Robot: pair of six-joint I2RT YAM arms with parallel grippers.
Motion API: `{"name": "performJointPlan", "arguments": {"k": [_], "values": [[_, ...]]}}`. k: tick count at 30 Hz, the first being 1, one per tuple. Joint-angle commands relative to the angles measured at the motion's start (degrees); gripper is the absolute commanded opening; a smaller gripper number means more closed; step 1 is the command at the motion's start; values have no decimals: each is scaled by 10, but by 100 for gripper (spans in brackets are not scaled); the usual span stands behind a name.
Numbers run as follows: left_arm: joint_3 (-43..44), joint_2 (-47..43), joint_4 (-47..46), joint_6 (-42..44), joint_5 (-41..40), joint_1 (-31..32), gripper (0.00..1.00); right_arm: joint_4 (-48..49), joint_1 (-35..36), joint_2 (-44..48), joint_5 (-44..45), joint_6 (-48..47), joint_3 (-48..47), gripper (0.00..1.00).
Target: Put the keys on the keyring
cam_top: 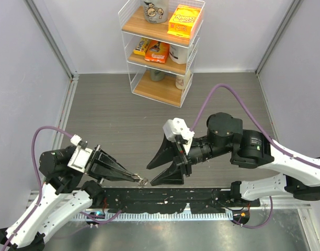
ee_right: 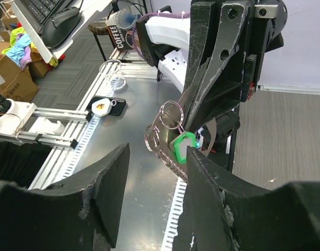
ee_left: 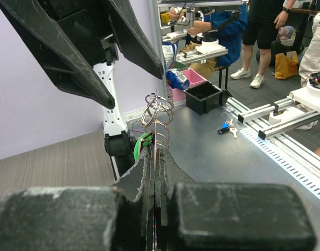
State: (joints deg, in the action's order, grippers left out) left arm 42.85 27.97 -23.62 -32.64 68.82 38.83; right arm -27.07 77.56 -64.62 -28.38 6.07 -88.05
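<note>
Surface (cam_top: 118, 115): grey wood-grain top, walled by pale lilac panels (cam_top: 24, 78) on the left, right and far sides. A brushed-metal strip (cam_top: 202, 230) runs along the near edge in front of a white slotted rail (cam_top: 165, 214).

Wire shelf rack (cam_top: 157, 90): stands at the far middle against the back panel. It has three wooden tiers carrying snack packets and mugs.

Open room: a bare stretch of wood-grain lies between the rack and the arms, and more lies to the left of the rack.

Left end effector (cam_top: 140, 181): clenched on the keyring (ee_left: 160, 130), held in the air above the near edge. The wire loops stand up from the fingertips, and the green piece (ee_right: 183, 142) sits just beside the closed fingers.

Right end effector (cam_top: 150, 175): released, jaws about half open. Its tips point at the keyring from close by and grasp nothing.

Keys (ee_left: 226, 127): lying on the metal strip near the slotted rail, well apart from the keyring.

Black-and-white fob (ee_right: 105, 106): also lying on the metal strip.
</note>
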Motion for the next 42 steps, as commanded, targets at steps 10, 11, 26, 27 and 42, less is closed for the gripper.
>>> {"name": "performJointPlan", "arguments": {"k": [10,11,26,27,42], "values": [[6,-6,-38,-10,-1,3,0,42,0,-22,-48,33,-39,47],[6,-7,-38,-10,-2,3,0,42,0,-24,-49,34,-41,47],[11,-12,-40,-12,-11,4,0,36,0,-45,-68,40,-51,44],[12,-11,-41,-11,-12,4,0,33,1,-47,-69,42,-54,43],[16,-9,-40,-4,-23,4,0,18,0,-52,-86,42,-52,32]]}}
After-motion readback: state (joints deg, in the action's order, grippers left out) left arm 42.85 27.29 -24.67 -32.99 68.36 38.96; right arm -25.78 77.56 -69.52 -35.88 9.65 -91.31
